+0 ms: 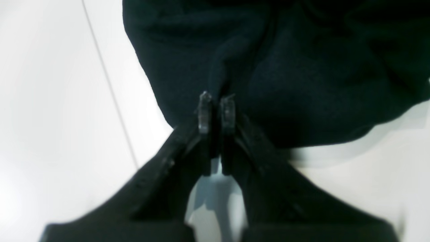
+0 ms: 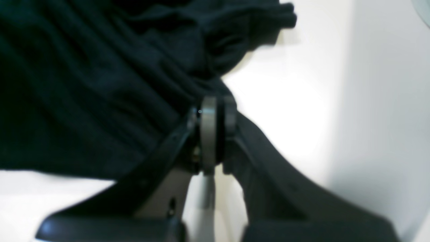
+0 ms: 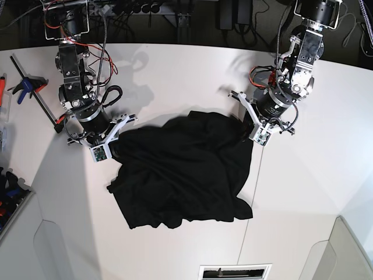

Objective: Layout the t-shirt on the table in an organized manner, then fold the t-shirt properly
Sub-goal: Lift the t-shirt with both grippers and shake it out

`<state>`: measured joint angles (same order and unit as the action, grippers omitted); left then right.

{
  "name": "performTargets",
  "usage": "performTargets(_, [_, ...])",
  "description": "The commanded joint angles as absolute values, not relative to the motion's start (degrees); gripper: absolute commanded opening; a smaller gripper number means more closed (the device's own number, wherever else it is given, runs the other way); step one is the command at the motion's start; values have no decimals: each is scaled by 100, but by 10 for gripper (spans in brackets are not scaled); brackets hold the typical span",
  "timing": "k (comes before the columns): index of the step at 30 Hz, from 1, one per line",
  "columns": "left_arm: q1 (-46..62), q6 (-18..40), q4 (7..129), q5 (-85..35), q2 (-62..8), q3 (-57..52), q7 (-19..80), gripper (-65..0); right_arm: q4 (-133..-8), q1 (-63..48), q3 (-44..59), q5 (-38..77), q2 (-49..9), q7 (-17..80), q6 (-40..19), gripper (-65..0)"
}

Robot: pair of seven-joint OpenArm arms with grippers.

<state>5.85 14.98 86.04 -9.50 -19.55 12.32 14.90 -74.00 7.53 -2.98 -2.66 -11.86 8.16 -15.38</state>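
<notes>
Both sets of fingers, left (image 1: 216, 112) and right (image 2: 215, 134), are pinched shut on the crumpled black cloth t-shirt (image 3: 180, 175); lift evenly, then spread it over the white panelled table (image 3: 175, 64).

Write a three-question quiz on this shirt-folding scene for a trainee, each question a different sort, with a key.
1. True or false: the left pincer is shut on the t-shirt.
2. Multiple choice: in the base view, the t-shirt on the table is (A) folded into a neat square, (B) spread but rumpled, (C) hanging off the table's edge.
3. Fill in: the right pincer grips the cloth at its ____.

Key:
1. True; its jaws are closed with a pinch of black cloth between them.
2. B.
3. Edge; white tabletop shows right beside the grip.
</notes>
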Motion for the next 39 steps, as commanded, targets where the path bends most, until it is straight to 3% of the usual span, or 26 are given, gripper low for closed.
performTargets(1, [526,1310,8761,-867,-2091,1190,1520,-650,-7546,904,-237,-261,-1225,690,-1391,-650])
performTargets(8, [530,235,9647,-204,-2593,1186,1802,-650,-8462,888,344,-89,-1256,753,-1605,-650])
performTargets(16, [519,207,10763,158,-2891,1164,2165,-650,-9177,1070,816,497,-1253,757,-1828,-650])
performTargets(24, [-200,45,9835,-217,-2867,1037,1813,-650,-8438,2167,814,499,-1219,1149,-1826,-647])
performTargets(27, [-679,274,9111,-349,-2818,1037,1780,-650,-8071,2377,814,797,-1223,1557,-1813,-418])
performTargets(29, [-923,329,8670,-458,-2810,1037,1774,-650,-8079,2314,814,976,-1219,1852,-1813,-343])
performTargets(34, [-1234,333,7937,-515,-2810,1037,1431,-650,-8320,1804,814,1527,-1170,1955,-1903,-338])
performTargets(39, [-1234,582,7856,-517,-2808,1037,1396,-650,-8479,1070,812,2051,-722,1962,-2827,-338])
